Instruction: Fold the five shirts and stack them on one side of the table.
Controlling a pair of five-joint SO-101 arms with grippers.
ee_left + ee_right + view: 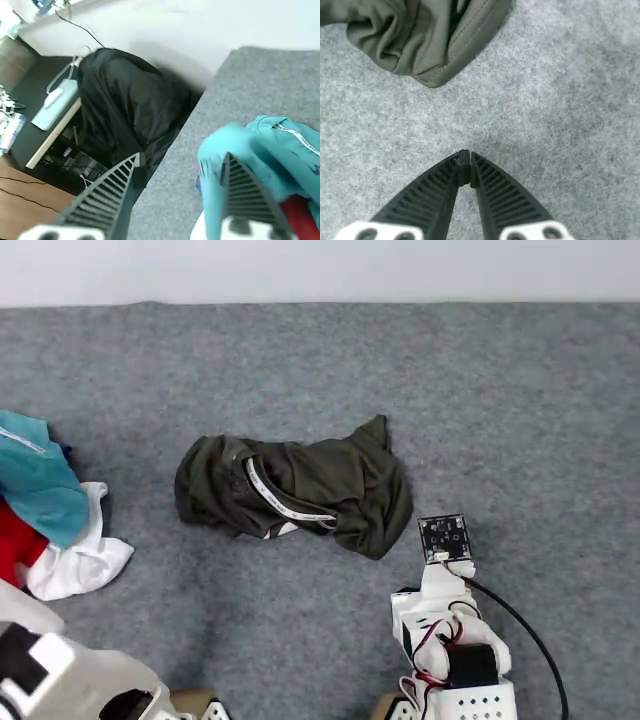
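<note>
A crumpled olive shirt [295, 495] lies in the middle of the grey table [500, 390]. At the left edge a teal shirt [40, 475], a red shirt [15, 540] and a white shirt [80, 560] lie in a pile. My right gripper [467, 167] is shut with nothing in it, just above bare felt a short way from the olive shirt's hem [420, 35]. My left gripper [182, 157] is open near the table's left edge, beside the teal shirt [280, 150] with red cloth [302, 210] under it.
The right arm [450, 640] stands at the front right, the left arm's base [60, 675] at the front left corner. Off the table's left edge a black bag [125, 105] sits by a desk. Bare felt surrounds the olive shirt.
</note>
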